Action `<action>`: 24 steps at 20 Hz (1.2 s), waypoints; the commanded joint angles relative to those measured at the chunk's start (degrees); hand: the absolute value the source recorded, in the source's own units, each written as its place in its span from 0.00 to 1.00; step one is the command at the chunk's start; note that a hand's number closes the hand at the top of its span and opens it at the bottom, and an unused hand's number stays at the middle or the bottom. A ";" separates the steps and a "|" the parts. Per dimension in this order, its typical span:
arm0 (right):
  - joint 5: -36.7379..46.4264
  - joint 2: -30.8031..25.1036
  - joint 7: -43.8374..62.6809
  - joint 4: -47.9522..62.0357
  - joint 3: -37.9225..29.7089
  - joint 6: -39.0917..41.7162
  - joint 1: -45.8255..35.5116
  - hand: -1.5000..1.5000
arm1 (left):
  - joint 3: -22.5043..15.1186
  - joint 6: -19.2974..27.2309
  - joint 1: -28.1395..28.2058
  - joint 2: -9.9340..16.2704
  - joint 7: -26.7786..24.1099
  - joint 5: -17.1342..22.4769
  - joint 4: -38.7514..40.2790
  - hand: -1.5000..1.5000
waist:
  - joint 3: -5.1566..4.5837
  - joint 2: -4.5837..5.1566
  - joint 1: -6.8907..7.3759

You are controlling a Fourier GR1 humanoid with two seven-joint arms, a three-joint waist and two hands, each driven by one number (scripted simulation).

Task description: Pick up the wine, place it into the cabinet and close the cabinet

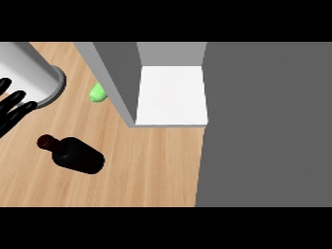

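Robot hand [2,114] just left of wine [73,154]

A single head view looks steeply down, close over the wooden desk [147,165], with the open cabinet [170,95] ahead at the upper middle.

- The wine bottle [73,153] lies on its side on the wooden counter [147,170], its neck toward the far left.
- The left hand [2,113] shows at the left edge, fingers straight, apart from the bottle.
- The cabinet [170,92] stands open to the right, its white shelf bare.
- A green object [98,92] sits just beside the cabinet's left wall.
- A white cylinder [21,68] stands far left.
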 commanded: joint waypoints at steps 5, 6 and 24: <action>6.23 1.09 11.49 -13.04 9.80 -4.70 1.94 0.00 | 6.11 2.61 -5.93 7.28 8.28 12.27 3.43 0.00 | -0.03 0.02 -0.22; 2.59 -0.05 11.64 -12.34 4.79 -4.17 -0.01 0.00 | 8.40 4.48 -5.04 9.70 10.99 17.37 1.67 0.00 | 0.01 0.00 0.19; 11.22 -2.14 19.25 -16.11 13.84 -12.18 -5.85 0.00 | 6.94 1.91 -4.32 4.14 10.93 6.29 5.03 0.00 | -0.07 0.03 -0.61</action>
